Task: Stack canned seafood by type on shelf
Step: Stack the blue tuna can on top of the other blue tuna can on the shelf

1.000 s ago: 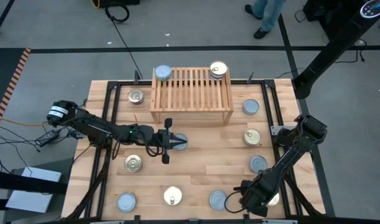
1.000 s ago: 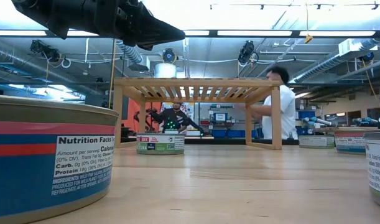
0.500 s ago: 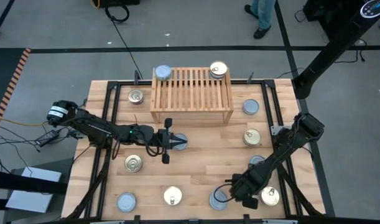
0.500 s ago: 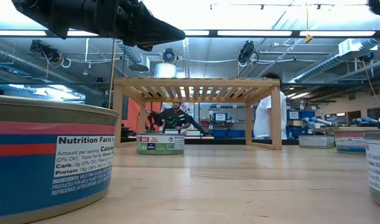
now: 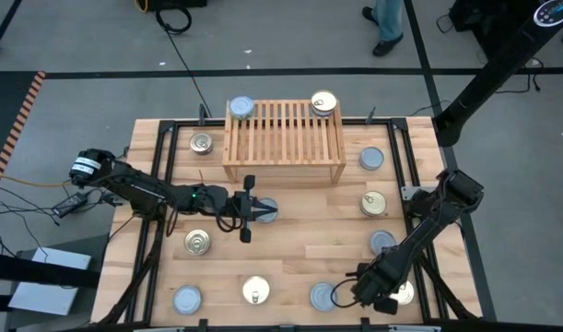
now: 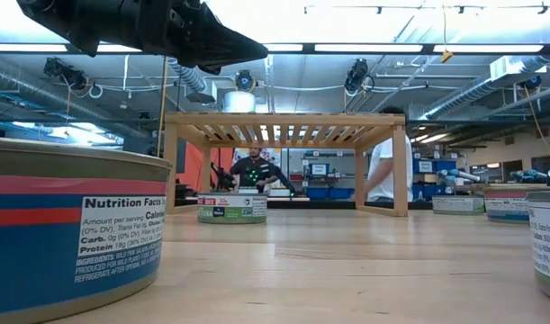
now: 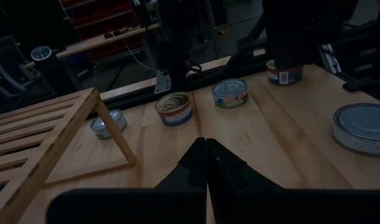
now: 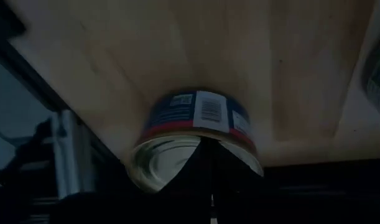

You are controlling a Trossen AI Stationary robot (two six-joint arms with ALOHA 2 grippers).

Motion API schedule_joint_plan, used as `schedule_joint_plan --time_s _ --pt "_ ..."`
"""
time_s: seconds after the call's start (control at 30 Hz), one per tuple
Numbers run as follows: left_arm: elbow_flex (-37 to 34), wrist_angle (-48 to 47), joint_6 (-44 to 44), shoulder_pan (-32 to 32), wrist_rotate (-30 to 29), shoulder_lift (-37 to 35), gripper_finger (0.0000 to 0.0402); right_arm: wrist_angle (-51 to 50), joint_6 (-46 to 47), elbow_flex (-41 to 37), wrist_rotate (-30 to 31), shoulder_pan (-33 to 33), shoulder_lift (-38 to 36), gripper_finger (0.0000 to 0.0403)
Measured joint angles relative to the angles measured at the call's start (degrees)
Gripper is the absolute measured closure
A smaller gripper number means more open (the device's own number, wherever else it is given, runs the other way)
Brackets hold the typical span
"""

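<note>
Both arms are dark, jointed and slim. The left arm (image 5: 143,191) carries a white-labelled round joint and a small green light; the right arm (image 5: 428,231) is plain black throughout.

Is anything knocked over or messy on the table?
Nothing looks tipped or spilled. The tins all sit flat and scattered around the shelf, and only two are on top of it, one at each back corner. Both robot hands are shut: the left hand mid-table, the right hand near the front edge.
</note>
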Motion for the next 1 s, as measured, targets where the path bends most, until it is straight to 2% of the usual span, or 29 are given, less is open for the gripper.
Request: schedule_joint_plan --time_s 0.17,0.47,1.0 --pt "0.0 0.02 0.04 0.0 0.0 0.0 0.0398 0.57 -3.8 -0.68 1.74 -0.55 -0.12 0.0398" --pt "0.02 0.2 0.21 0.0 0.0 0.02 0.0398 3.36 -9.5 -0.46 11.42 -5.23 -0.42 0.0397" --pt "0.04 0.76 3.13 0.04 0.0 0.02 0.0398 12.44 -31.95 1.87 31.01 -20.88 0.11 0.0396"
